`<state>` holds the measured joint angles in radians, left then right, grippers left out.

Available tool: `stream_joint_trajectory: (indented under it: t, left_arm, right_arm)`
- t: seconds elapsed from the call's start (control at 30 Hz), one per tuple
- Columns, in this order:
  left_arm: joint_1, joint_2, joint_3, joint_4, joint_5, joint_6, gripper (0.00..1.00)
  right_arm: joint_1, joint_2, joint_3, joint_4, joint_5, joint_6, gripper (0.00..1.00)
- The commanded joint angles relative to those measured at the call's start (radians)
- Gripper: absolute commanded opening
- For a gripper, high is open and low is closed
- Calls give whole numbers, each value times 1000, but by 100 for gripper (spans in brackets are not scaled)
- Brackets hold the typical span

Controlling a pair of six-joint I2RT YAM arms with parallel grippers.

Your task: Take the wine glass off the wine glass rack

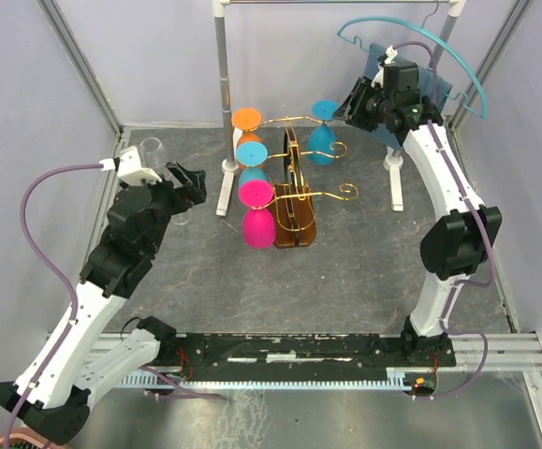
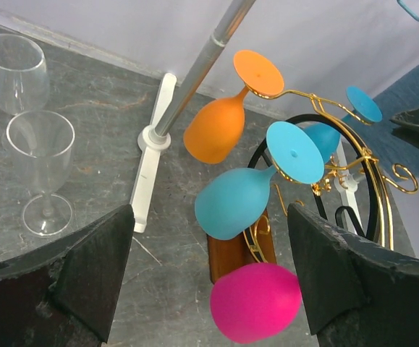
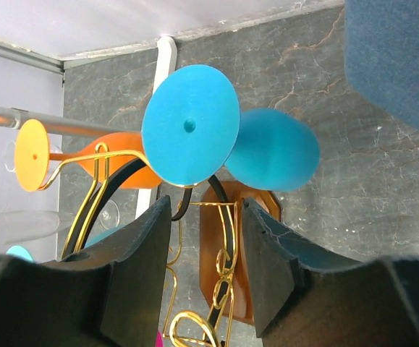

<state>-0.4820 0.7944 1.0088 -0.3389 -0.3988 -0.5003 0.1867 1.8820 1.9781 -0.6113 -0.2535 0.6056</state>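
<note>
Right wrist view: right hand (image 3: 202, 271), spread, empty. Teal wine glass (image 3: 274, 148) hangs inverted just ahead of it, foot hooked on wine glass rack (image 3: 213, 224). Advised: clamp stem, slide along arm, clear curl.

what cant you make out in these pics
- Right wrist view: the blue glass hides its stem behind its own foot, so whether the right tool touches it is unclear.
- Left wrist view: the pink glass shows only its bowl. Its stem is out of sight.
- Top view: the clear glass is faint, its lower part behind the left arm.
- Top view: the rack's wooden base is partly covered by wire.
</note>
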Motion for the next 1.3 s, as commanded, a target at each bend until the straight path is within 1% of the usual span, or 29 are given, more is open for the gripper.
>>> stream_joint_trajectory:
  t: [0.0,0.3,0.43,0.63,0.83,0.93,1.13,1.27]
  left_arm:
    - [-2,-21,34,-12,36,-43,92]
    - [-3,-21,55,-37,51,-50,93]
    - [-2,-25,82,-60,6,-23,95]
    - [-3,-32,92,-59,3,-17,96]
    - [-3,-28,82,-61,8,-18,96]
    - [-2,-24,82,-61,14,-21,96]
    - [-2,-19,76,-61,26,-28,97]
    - [-2,-21,70,-61,35,-36,97]
  right_arm:
    - [-4,24,56,53,-4,14,51]
    - [-7,94,95,91,-8,44,51]
    - [-7,113,98,115,-21,53,47]
    - [-10,137,101,159,-40,73,44]
    - [-10,142,107,187,-45,77,32]
    - [-13,145,110,199,-50,80,24]
    - [-16,136,77,254,-73,122,1]
    - [-27,122,29,318,-96,173,0]
